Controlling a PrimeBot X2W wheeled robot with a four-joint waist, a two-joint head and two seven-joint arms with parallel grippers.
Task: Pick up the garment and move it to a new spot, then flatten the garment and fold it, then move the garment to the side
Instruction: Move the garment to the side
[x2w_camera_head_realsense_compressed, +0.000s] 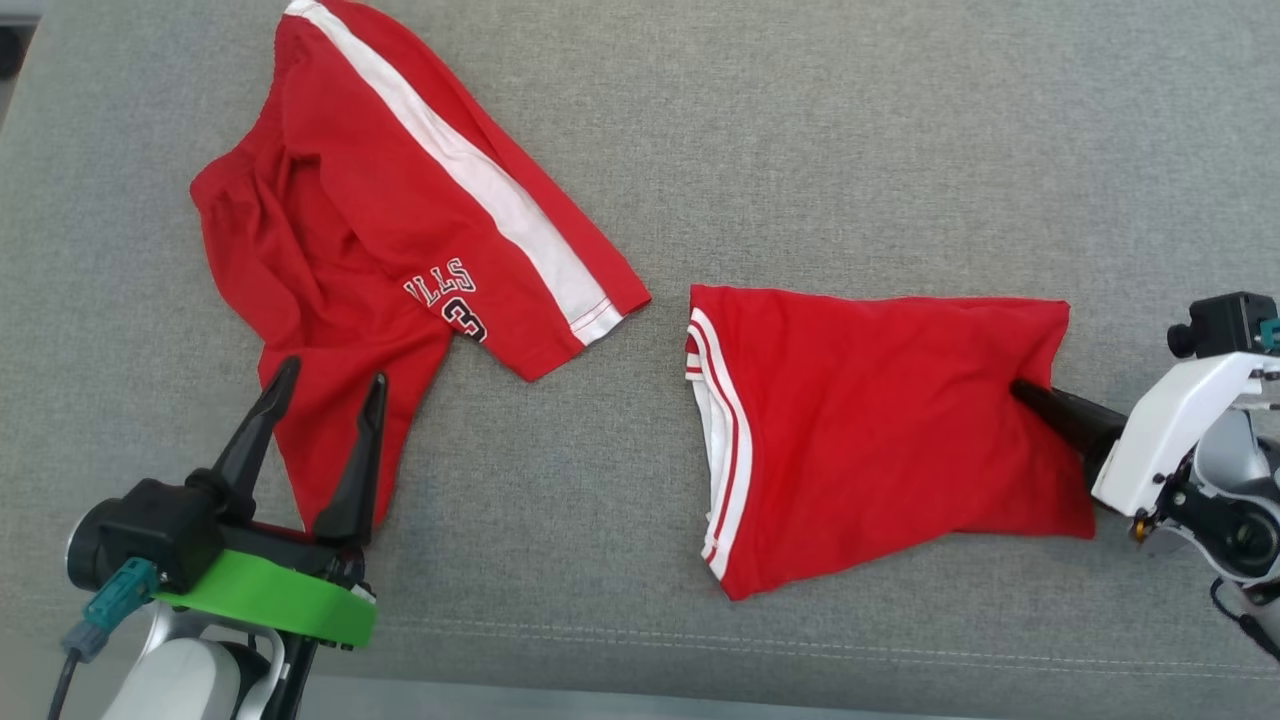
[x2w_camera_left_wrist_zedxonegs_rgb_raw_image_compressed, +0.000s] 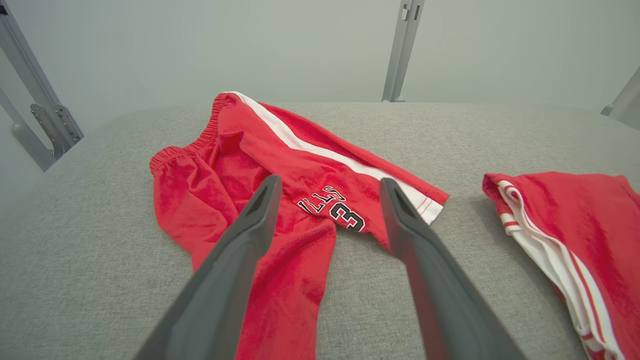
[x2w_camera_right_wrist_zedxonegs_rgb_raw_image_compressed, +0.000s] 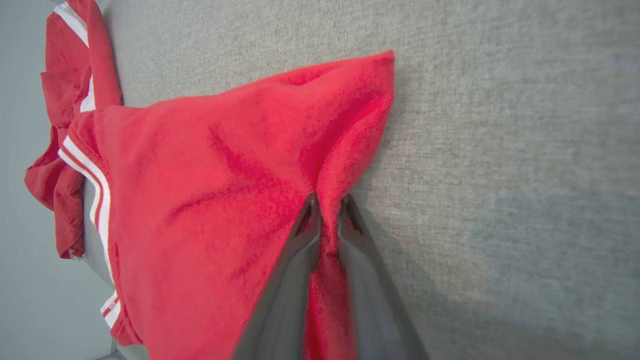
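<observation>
The garment (x2w_camera_head_realsense_compressed: 870, 420) lies folded into a red rectangle at the right of the grey surface. Its white-striped red trim faces left and its lettering is hidden. My right gripper (x2w_camera_head_realsense_compressed: 1020, 388) is shut on the garment's right edge, and in the right wrist view the fingers (x2w_camera_right_wrist_zedxonegs_rgb_raw_image_compressed: 305, 235) pinch a ridge of red cloth (x2w_camera_right_wrist_zedxonegs_rgb_raw_image_compressed: 210, 200). The garment also lies at the right of the left wrist view (x2w_camera_left_wrist_zedxonegs_rgb_raw_image_compressed: 575, 220). My left gripper (x2w_camera_head_realsense_compressed: 333, 375) stands open at the lower left, with nothing between its fingers (x2w_camera_left_wrist_zedxonegs_rgb_raw_image_compressed: 250, 230).
Red shorts (x2w_camera_head_realsense_compressed: 340, 230) with a white side stripe, elastic waistband and black "LLS 3" lettering lie crumpled at the left, one leg under my left gripper (x2w_camera_left_wrist_zedxonegs_rgb_raw_image_compressed: 330, 185). The grey padded surface (x2w_camera_head_realsense_compressed: 900, 150) is bare at the back right. Its front edge runs along the bottom of the head view.
</observation>
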